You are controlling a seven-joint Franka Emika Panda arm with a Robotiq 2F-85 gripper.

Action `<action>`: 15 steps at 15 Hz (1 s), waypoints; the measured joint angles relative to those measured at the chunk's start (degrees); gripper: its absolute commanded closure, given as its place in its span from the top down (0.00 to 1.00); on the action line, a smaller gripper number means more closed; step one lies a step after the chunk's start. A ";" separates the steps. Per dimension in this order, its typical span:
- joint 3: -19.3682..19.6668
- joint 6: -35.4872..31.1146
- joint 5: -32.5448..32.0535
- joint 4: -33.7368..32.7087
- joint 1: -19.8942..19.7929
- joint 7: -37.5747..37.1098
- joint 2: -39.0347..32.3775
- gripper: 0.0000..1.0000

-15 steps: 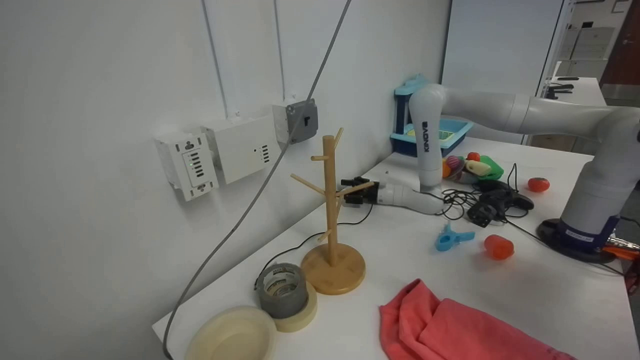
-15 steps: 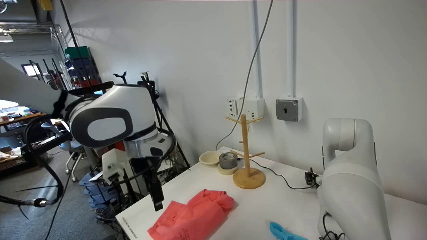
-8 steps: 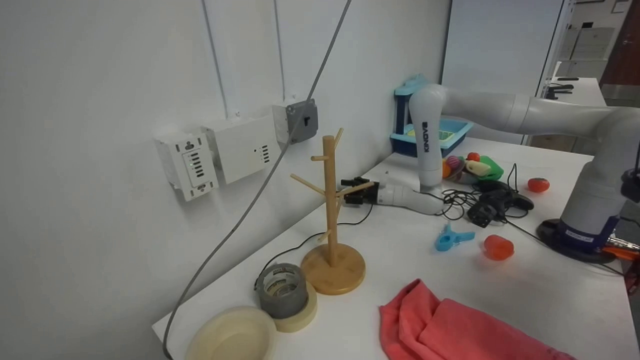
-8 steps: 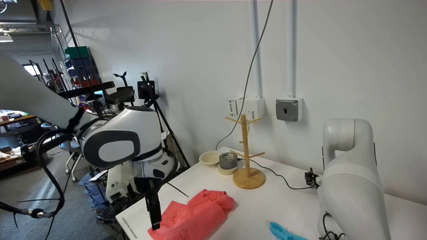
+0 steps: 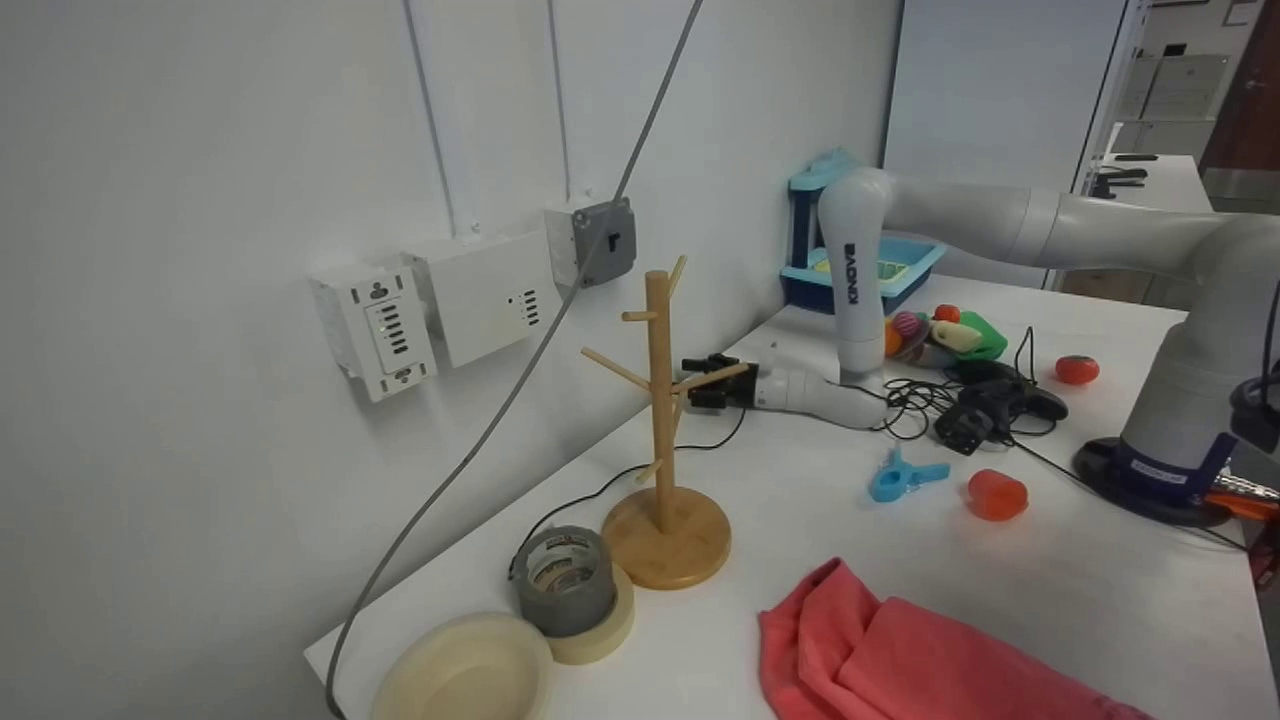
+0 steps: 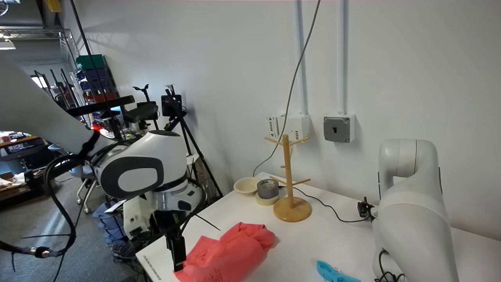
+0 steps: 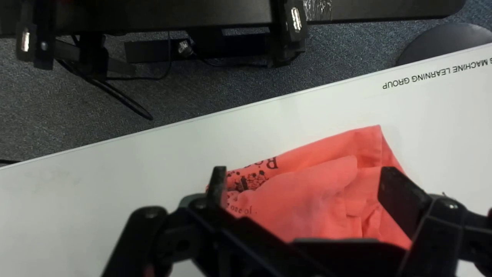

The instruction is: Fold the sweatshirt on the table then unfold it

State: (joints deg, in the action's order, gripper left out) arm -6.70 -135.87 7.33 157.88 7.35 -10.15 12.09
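Observation:
The coral sweatshirt lies folded into a rumpled bundle on the white table. In an exterior view the sweatshirt sits by the table's near corner, with dark print on its lower part. My gripper stands wide open over it in the wrist view, the sweatshirt showing between the two black fingers, nothing gripped. One fingertip overlaps the sweatshirt's left edge in an exterior view; whether it touches the cloth I cannot tell. The other finger is hidden there.
A wooden peg stand, tape rolls and a cream bowl stand towards the wall. A blue clamp, a red cup and another robot arm occupy the table's far part. The table edge runs close by.
Over the last second my gripper has come down towards the sweatshirt's left edge, mostly in the earlier half, then shifted slightly left. The sweatshirt has not moved; the jaws have stayed open.

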 measured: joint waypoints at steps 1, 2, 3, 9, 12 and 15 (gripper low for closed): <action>0.03 -0.55 1.15 -0.01 0.00 -0.01 -0.09 1.00; 0.09 -1.79 2.98 -0.02 0.00 0.02 -0.35 1.00; 0.21 -3.93 5.41 -0.01 0.00 0.06 -0.97 1.00; 2.24 -19.12 29.78 -0.16 2.86 8.08 -8.76 1.00; 2.29 -20.73 43.65 -0.46 3.47 14.81 -10.43 1.00; 1.88 -20.76 57.19 -0.17 3.72 22.39 -12.04 1.00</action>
State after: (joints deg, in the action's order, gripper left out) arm -4.82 -156.63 64.52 157.71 11.07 12.23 0.05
